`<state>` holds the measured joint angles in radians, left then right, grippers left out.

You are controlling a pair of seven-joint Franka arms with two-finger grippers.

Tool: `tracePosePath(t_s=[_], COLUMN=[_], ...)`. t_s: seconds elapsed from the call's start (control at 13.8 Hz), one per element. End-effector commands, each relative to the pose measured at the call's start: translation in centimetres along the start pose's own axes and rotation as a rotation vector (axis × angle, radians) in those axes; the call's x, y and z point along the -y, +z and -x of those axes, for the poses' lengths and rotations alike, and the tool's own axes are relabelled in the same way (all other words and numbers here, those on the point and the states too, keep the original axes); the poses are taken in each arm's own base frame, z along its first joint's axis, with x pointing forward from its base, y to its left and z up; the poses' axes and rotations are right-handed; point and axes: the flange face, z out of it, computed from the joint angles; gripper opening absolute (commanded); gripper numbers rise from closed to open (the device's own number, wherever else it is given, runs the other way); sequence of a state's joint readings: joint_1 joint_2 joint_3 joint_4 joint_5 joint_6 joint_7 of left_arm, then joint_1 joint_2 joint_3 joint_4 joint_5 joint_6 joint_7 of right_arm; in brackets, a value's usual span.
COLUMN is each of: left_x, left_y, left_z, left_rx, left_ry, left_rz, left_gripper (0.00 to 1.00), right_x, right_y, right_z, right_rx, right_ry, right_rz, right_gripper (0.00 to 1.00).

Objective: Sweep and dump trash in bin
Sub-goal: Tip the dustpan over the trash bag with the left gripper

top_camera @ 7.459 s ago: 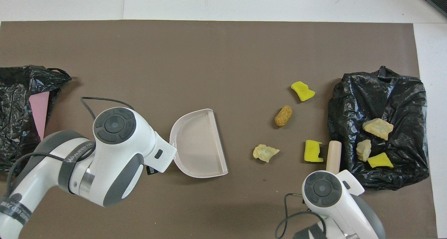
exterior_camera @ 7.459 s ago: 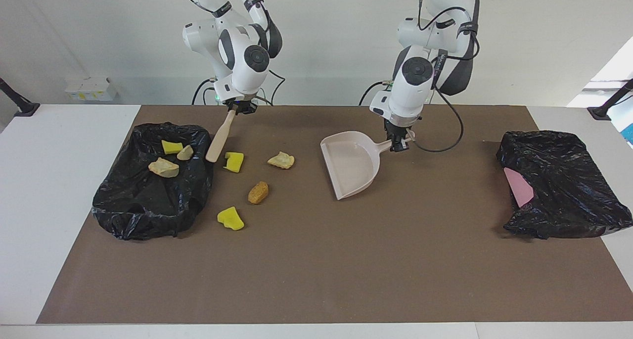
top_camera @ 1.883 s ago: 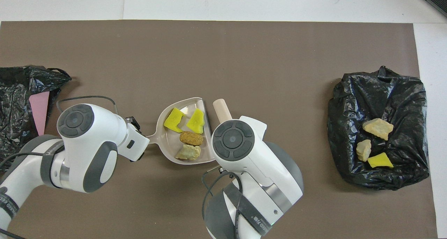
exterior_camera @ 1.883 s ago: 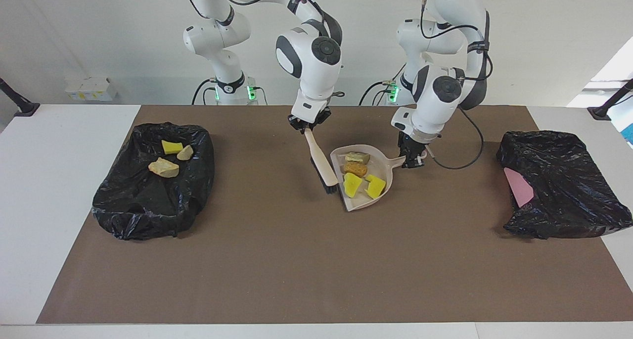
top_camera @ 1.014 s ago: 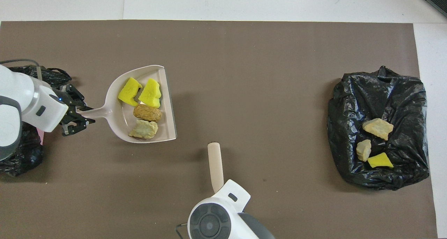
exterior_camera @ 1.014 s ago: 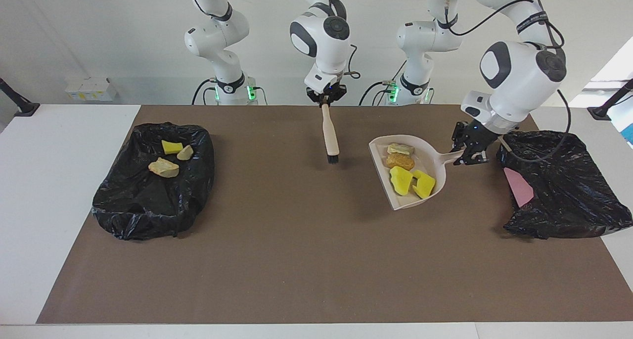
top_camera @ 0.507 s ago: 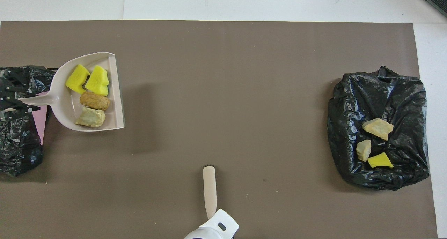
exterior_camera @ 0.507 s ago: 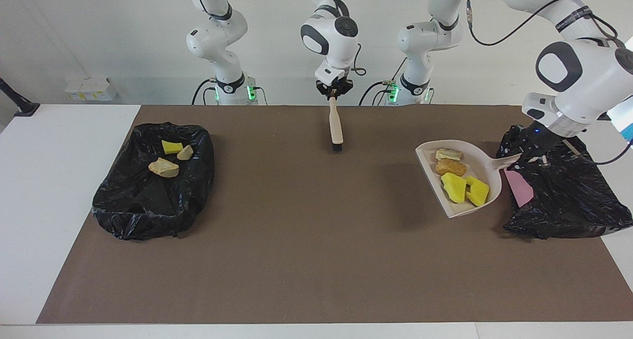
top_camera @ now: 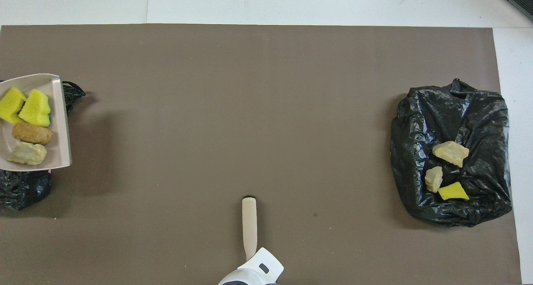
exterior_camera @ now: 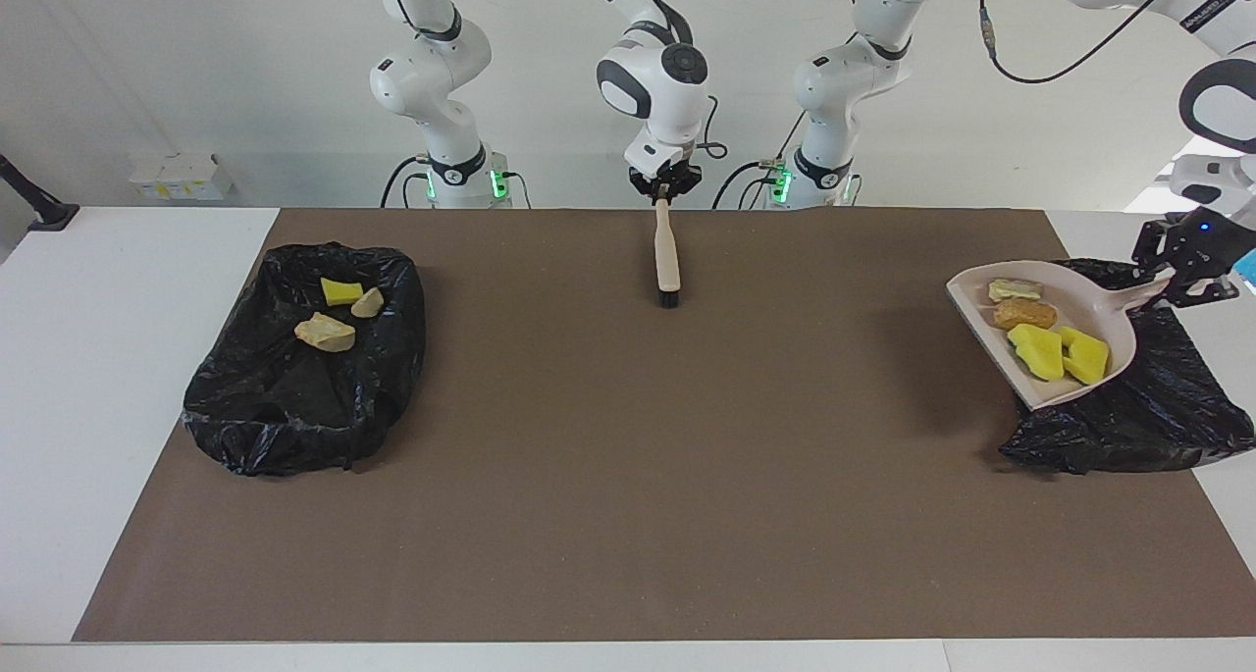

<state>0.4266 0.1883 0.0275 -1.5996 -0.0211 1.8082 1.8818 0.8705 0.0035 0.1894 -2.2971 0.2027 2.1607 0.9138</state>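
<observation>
The left hand (exterior_camera: 1182, 265) is closed on the dustpan (exterior_camera: 1079, 304) handle, holding four trash pieces (exterior_camera: 1040, 343) over the black bag (exterior_camera: 1158, 407) at the table's left-arm end. The right hand (exterior_camera: 664, 188) grips the brush (exterior_camera: 666, 255). The pieces look light and soft, so they may roll out easily.

You see a pale pink dustpan (exterior_camera: 1099, 304) carrying yellow chunks (exterior_camera: 1060, 353) and a brown lump (exterior_camera: 1023, 314); black bag (exterior_camera: 1148, 407) beneath it.

table (exterior_camera: 128, 378) | brown mat (exterior_camera: 628, 515) | two black bags (at either end) (exterior_camera: 304, 368)
</observation>
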Motion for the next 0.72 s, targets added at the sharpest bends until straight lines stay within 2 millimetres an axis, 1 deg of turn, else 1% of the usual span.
tracePosePath(t_s=[0.0, 0.07, 0.14, 0.22, 0.29, 0.36, 0.43, 0.51, 0.58, 0.65], left_x=[1.6, 2.2, 2.4, 2.6, 2.7, 3.0, 3.2, 3.6, 4.0, 3.9], left_y=[-1.9, -2.3, -2.5, -2.8, -2.9, -3.1, -3.4, -3.0, -2.2, -1.4], left_z=[3.9, 4.8, 5.4, 5.9, 6.3, 6.1, 6.1, 5.7, 4.7, 4.8], left_rx=[0.087, 0.156, 0.189, 0.215, 0.277, 0.350, 0.415, 0.453, 0.512, 0.566], left_ry=[0.015, 0.039, 0.040, 0.042, 0.055, 0.085, 0.103, 0.123, 0.167, 0.173], left_rz=[-0.009, -0.011, -0.019, -0.038, -0.043, -0.037, -0.035, -0.037, -0.030, -0.023], left_gripper=[0.00, 0.00, 0.00, 0.00, 0.00, 0.00, 0.00, 0.00, 0.00, 0.00], right_x=[-0.5, -0.6, -0.7, -0.7, -0.6, -0.3, -0.1, 0.1, -0.6, -1.5], right_y=[0.5, 0.6, 0.6, 0.7, 0.5, 0.4, 0.1, -0.4, -1.1, -2.2], right_z=[0.2, 0.0, -0.1, -0.3, -0.4, -0.6, -1.6, -2.7, -3.6, -4.8], right_rx=[0.015, 0.015, 0.016, 0.017, 0.015, 0.016, 0.016, 0.008, -0.003, -0.013], right_ry=[0.026, 0.029, 0.030, 0.025, 0.026, 0.031, 0.047, 0.052, 0.059, 0.063], right_rz=[-0.025, -0.024, -0.023, -0.023, -0.027, -0.030, -0.038, -0.044, -0.050, -0.066], right_gripper=[0.36, 0.41, 0.52, 0.53, 0.58, 0.67, 0.77, 0.98, 1.00, 1.00])
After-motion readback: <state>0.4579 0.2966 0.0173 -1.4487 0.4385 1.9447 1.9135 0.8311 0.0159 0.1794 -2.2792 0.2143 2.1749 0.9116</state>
